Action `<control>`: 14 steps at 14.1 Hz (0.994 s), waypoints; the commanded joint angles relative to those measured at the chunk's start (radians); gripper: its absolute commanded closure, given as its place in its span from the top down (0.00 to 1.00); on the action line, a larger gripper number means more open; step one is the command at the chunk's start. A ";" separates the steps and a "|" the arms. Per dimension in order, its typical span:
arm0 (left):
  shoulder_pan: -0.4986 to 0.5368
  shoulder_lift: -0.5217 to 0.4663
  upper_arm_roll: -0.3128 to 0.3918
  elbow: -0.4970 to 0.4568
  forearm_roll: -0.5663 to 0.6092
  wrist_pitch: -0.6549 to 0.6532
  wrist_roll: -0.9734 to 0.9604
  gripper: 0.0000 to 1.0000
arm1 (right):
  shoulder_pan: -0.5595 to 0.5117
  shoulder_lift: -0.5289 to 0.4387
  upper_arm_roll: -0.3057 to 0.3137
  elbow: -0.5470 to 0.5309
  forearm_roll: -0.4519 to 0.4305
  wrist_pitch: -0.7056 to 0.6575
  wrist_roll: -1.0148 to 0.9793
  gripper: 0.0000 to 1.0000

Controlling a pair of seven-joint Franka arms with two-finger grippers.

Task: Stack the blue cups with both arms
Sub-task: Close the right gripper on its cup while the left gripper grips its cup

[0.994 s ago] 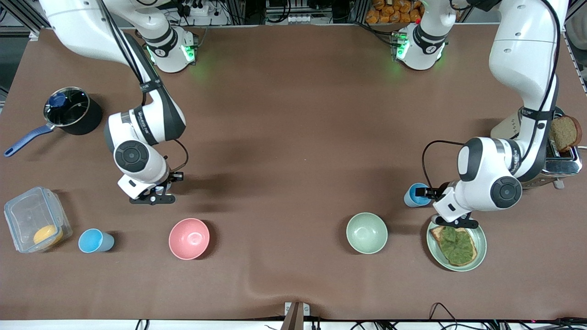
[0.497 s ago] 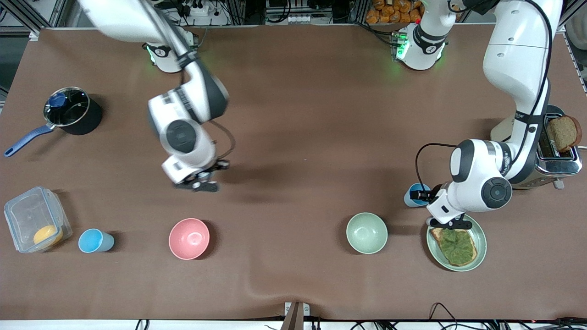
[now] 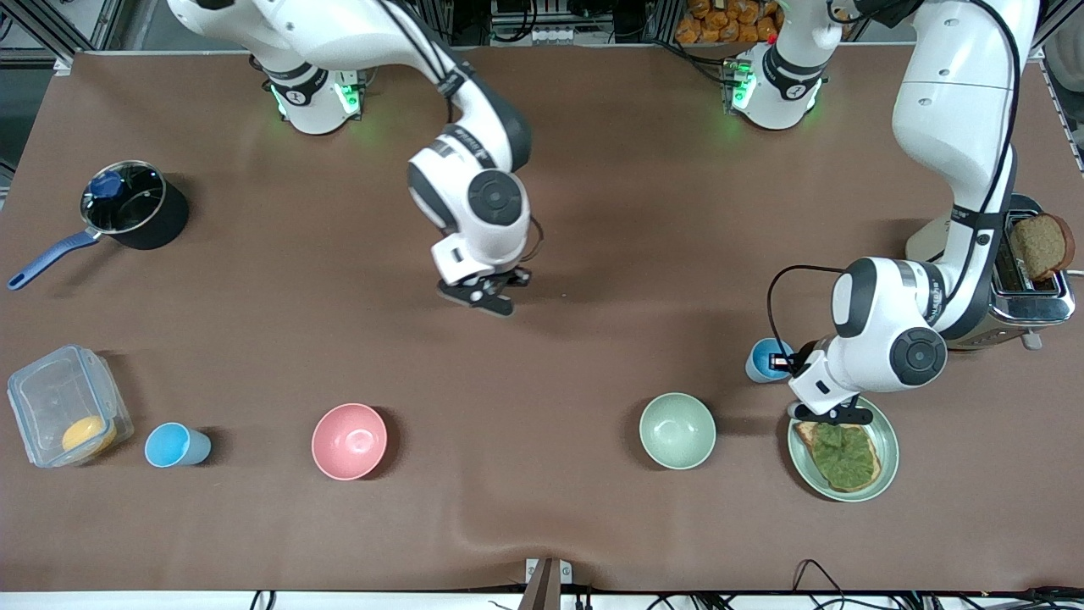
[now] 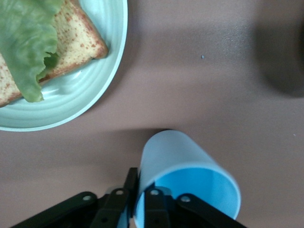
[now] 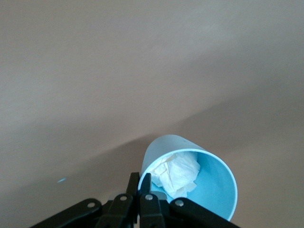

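Note:
My left gripper (image 3: pixel 792 362) is shut on the rim of a light-blue cup (image 3: pixel 765 359) beside the toast plate; in the left wrist view one finger is inside the cup (image 4: pixel 175 152) and one outside, with the gripper (image 4: pixel 141 183) at its rim. My right gripper (image 3: pixel 487 298) is over the middle of the table. In the right wrist view it (image 5: pixel 142 178) pinches the rim of a second blue cup (image 5: pixel 216 190) that holds crumpled white paper (image 5: pixel 178 173); the front view hides this cup under the wrist. A third blue cup (image 3: pixel 176 445) stands beside the clear container.
A pale green plate (image 3: pixel 889 432) with toast and lettuce lies by the left gripper, also in the left wrist view (image 4: pixel 104 71). Pale green bowl (image 3: pixel 677 430), pink bowl (image 3: pixel 349 440), clear container (image 3: pixel 63 398), black saucepan (image 3: pixel 135 203), toaster with bread (image 3: pixel 1037 271).
The right arm has swung from above the pink bowl to the middle of the table. The left gripper has shifted slightly and closed on its cup.

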 commanded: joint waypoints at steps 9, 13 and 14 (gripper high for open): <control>0.016 -0.153 -0.012 -0.038 -0.147 -0.028 -0.088 0.00 | 0.083 0.096 -0.014 0.040 0.092 0.130 0.073 0.00; 0.008 -0.281 -0.013 -0.182 -0.186 0.032 -0.100 0.00 | 0.080 0.075 -0.020 0.066 0.081 0.113 0.062 1.00; 0.007 -0.321 -0.015 -0.237 -0.186 0.062 -0.102 0.00 | 0.066 0.066 -0.020 0.096 0.082 0.075 0.055 1.00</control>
